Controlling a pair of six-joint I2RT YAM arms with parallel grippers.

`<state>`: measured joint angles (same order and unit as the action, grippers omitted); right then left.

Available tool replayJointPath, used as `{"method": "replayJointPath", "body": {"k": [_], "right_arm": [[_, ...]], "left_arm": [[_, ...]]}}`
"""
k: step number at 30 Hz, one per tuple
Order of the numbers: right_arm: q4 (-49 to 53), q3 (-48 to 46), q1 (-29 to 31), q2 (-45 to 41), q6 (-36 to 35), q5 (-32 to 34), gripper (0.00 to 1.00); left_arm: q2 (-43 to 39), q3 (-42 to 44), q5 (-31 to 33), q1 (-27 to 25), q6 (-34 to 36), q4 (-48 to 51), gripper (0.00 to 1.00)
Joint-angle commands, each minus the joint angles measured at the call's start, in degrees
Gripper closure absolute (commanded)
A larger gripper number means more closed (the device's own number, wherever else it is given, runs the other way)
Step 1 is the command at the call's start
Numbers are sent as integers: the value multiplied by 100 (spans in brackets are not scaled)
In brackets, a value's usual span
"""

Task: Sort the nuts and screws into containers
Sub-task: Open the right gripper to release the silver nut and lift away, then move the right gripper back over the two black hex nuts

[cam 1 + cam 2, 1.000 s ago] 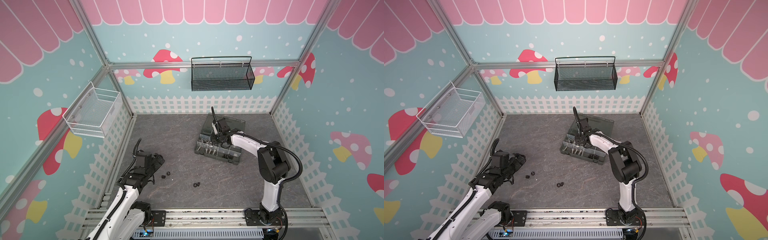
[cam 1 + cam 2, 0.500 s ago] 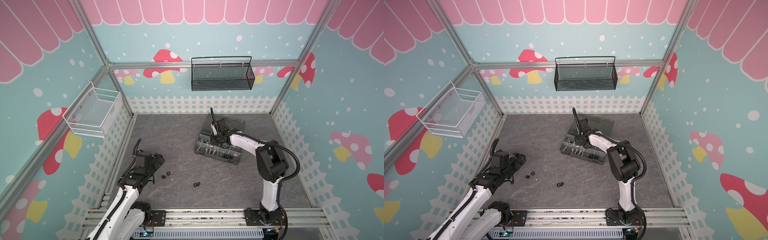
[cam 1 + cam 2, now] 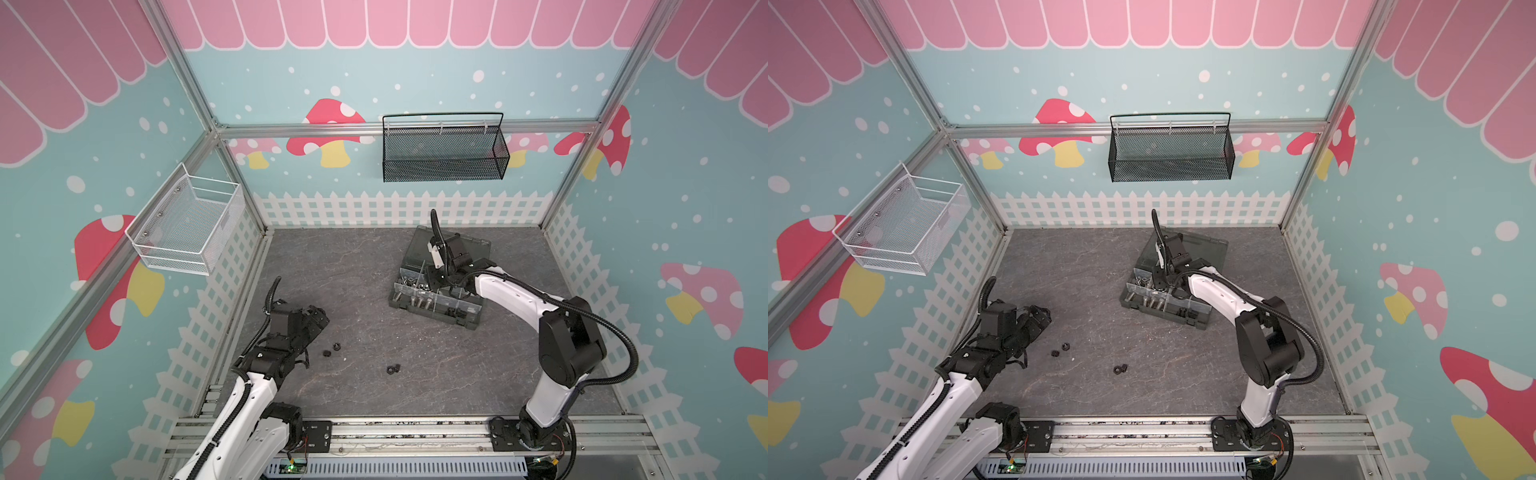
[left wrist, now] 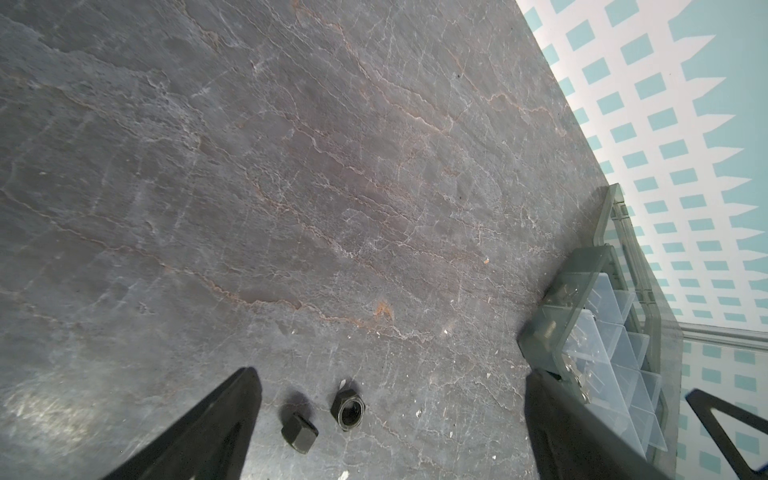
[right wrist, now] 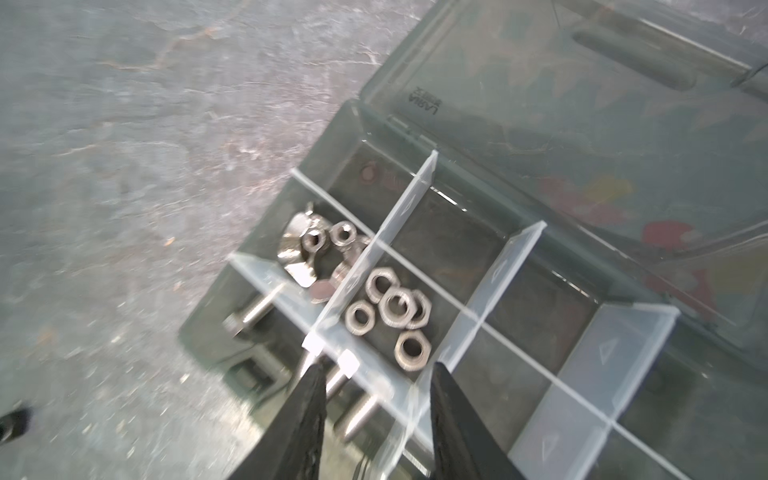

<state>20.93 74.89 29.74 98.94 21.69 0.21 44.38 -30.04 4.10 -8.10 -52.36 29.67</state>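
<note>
Silver nuts (image 5: 392, 307) are lying inside an organiser box (image 5: 208, 332)
Right end effector (image 5: 378, 368) is hovering released above the box; left end effector (image 4: 392, 376) is gaping near black nuts (image 4: 348, 409) well apart from it

left arm (image 3: 254, 388) low, jaws spread wide; right arm (image 3: 509, 296) stretched forward, jaws slightly parted

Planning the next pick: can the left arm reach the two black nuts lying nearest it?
Probably yes. The left gripper is open and empty, the nuts lie on bare table just ahead of it, and nothing stands between them.
</note>
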Motion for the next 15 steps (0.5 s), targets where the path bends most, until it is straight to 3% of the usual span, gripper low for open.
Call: {"method": "replayJointPath", "body": {"k": [1, 15], "right_arm": [[-107, -500, 253, -332, 123, -48, 57], [-54, -1699, 1639, -1373, 841, 258, 56]], "left_arm": [[-16, 43, -119, 97, -114, -184, 0], [-163, 483, -635, 507, -276, -655, 0]]}}
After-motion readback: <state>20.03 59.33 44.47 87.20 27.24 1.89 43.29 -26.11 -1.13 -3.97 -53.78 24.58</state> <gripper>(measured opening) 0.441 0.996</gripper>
